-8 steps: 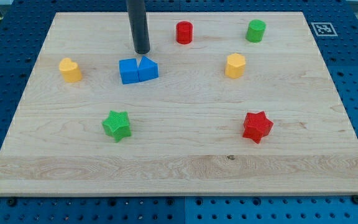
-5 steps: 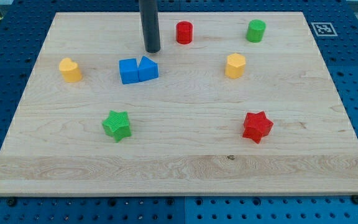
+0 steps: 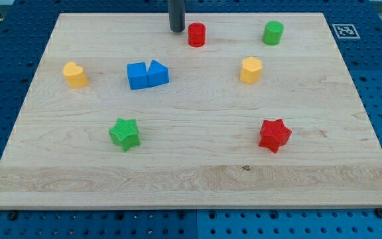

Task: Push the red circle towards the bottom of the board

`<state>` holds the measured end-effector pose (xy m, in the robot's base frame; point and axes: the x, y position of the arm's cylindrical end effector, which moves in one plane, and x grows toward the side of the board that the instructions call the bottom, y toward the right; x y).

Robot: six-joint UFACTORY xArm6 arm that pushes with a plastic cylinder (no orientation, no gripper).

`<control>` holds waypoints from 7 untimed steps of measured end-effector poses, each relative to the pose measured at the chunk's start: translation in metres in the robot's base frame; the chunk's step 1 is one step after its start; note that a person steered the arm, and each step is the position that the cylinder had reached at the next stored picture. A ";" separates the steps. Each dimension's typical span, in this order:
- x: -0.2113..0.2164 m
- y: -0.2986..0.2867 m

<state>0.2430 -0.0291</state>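
The red circle (image 3: 196, 34), a short red cylinder, stands near the top of the wooden board (image 3: 191, 166), a little right of the middle. My tip (image 3: 176, 30) is just to its left and slightly above it, with a small gap between them. The rod rises straight out of the view's top.
A green cylinder (image 3: 273, 32) stands at the top right. A yellow hexagon (image 3: 251, 70) lies below the red circle to the right. A blue cube (image 3: 136, 76) and a blue triangle (image 3: 157, 73) touch each other left of centre. A yellow heart (image 3: 75, 75), a green star (image 3: 125, 133) and a red star (image 3: 274, 135) lie farther off.
My tip has moved up and to the right, from just above the blue blocks to beside the red circle. No block has moved.
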 end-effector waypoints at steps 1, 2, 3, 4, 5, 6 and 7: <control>0.009 0.007; 0.001 0.016; -0.003 0.024; -0.003 0.024; -0.003 0.039; 0.002 0.050; 0.019 0.050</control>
